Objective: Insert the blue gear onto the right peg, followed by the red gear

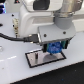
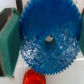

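My gripper (image 1: 54, 48) is shut on the blue gear (image 1: 54, 47) and holds it flat just above the grey black-edged plate (image 1: 40, 61). In the wrist view the blue gear (image 2: 47, 37) fills most of the frame, between the green finger pads (image 2: 9, 42). A small dark grey spot shows in its centre hole; it may be the right peg's tip (image 2: 49, 40), but I cannot tell whether it reaches into the hole. The red gear (image 2: 35, 77) lies beyond the blue gear's rim, partly cut off. I can make out one peg but not the red gear in the exterior view.
The white arm body (image 1: 35, 22) with a black cable (image 1: 10, 36) fills the exterior view's upper half. The plate rests on a white table (image 1: 15, 70).
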Robot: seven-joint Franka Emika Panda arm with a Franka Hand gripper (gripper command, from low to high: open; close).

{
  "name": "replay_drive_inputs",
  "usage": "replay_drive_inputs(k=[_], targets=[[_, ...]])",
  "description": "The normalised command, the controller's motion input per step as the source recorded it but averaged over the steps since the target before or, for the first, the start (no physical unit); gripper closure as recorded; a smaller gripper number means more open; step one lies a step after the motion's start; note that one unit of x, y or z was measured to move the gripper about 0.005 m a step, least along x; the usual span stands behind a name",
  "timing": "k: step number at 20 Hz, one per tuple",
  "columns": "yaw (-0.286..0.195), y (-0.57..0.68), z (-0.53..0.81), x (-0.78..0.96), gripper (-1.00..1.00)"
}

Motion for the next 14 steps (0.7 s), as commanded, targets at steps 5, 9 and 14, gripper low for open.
replay_drive_inputs(k=[5,9,14], targets=[[0.0,-0.16,0.22,0.17,1.0],[0.0,-0.22,-0.04,0.17,1.0],[0.0,0.0,-0.1,0.13,1.0]])
